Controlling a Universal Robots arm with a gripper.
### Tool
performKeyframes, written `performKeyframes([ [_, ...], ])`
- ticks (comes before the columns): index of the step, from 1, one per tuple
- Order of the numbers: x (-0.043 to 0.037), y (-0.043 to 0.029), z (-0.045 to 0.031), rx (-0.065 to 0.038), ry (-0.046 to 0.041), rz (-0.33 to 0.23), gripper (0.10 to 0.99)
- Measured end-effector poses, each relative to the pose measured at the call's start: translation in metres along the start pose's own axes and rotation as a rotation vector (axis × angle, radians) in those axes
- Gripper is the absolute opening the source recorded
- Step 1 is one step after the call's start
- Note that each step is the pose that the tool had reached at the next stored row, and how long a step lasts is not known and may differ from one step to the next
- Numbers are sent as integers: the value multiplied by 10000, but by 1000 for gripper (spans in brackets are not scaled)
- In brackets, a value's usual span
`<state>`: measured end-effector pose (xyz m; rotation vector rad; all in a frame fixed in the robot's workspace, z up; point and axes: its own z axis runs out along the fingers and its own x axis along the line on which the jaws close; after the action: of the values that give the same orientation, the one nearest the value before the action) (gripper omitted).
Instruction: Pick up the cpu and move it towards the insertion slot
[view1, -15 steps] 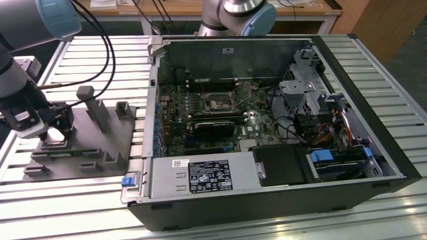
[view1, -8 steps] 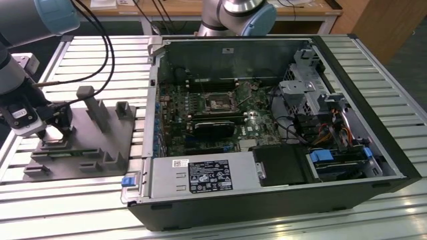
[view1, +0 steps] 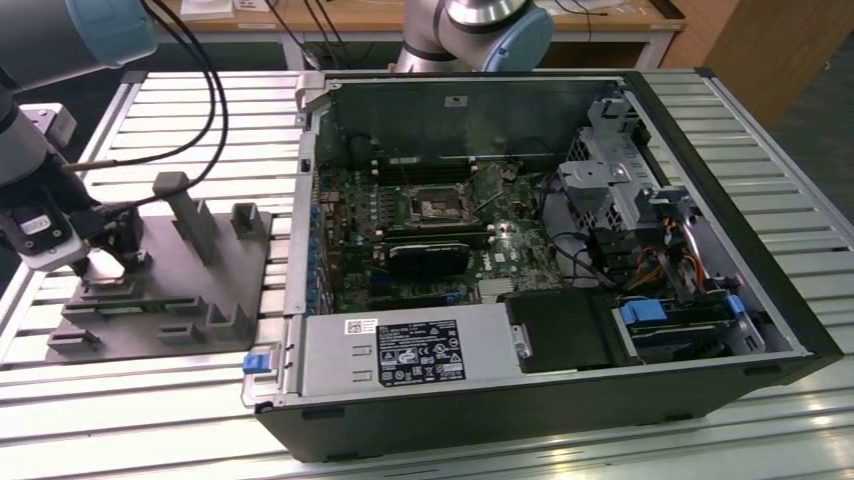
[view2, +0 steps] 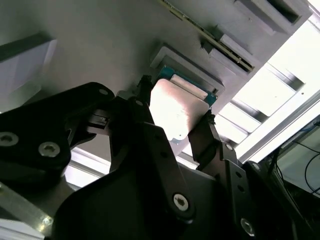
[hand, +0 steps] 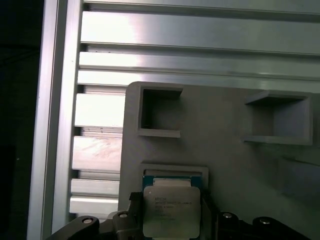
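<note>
The arm (view1: 40, 170) stands at the exterior view's left, with its jaws lowered over the grey fixture plate (view1: 187, 292) that lies on the slatted metal desk (view1: 200, 110). In both wrist views the cpu (hand: 171, 210) sits between the jaws, shiny metal top facing the camera, at a shallow square recess (hand: 175, 170) of the fixture plate. The jaws are narrowed to the width of the cpu, with one dark finger (hand: 206, 212) against each of two opposite edges, and so have hold of it. Whether the cpu is already raised clear of the recess cannot be determined. A teal-green edge (view2: 187, 84) is visible at the side of the cpu away from the wrist. Two further open rectangular pockets (hand: 160, 112) lie beyond it on the plate. The insertion slot (view1: 438, 206) is on the motherboard inside the open computer case (view1: 400, 430), which lies on the desk at the exterior view's right of the fixture plate. The slot is well apart from the cpu, with the case wall between them.
</note>
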<state>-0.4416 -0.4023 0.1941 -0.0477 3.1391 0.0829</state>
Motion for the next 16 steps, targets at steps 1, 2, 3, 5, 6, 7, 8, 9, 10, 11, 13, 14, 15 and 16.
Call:
performKeyframes([
  [1,0,1,-3,-1,-1,0,545],
  [2,0,1,-4,-2,-3,0,545],
  [3,0,1,-5,-1,-2,0,545],
  [5,1,1,-8,0,0,0,545],
  [6,1,1,-11,0,1,1,545],
  [7,1,1,-18,1,4,1,545],
  [8,1,1,-23,1,3,1,545],
  [9,1,2,-32,1,2,1,545],
  [10,1,2,-42,0,1,1,545],
  [11,1,3,-52,0,1,1,545],
  [13,1,4,-72,0,0,1,545],
  [14,1,4,-82,0,1,1,545],
  [15,1,5,-91,0,1,1,545],
  [16,1,6,-100,0,1,0,545],
])
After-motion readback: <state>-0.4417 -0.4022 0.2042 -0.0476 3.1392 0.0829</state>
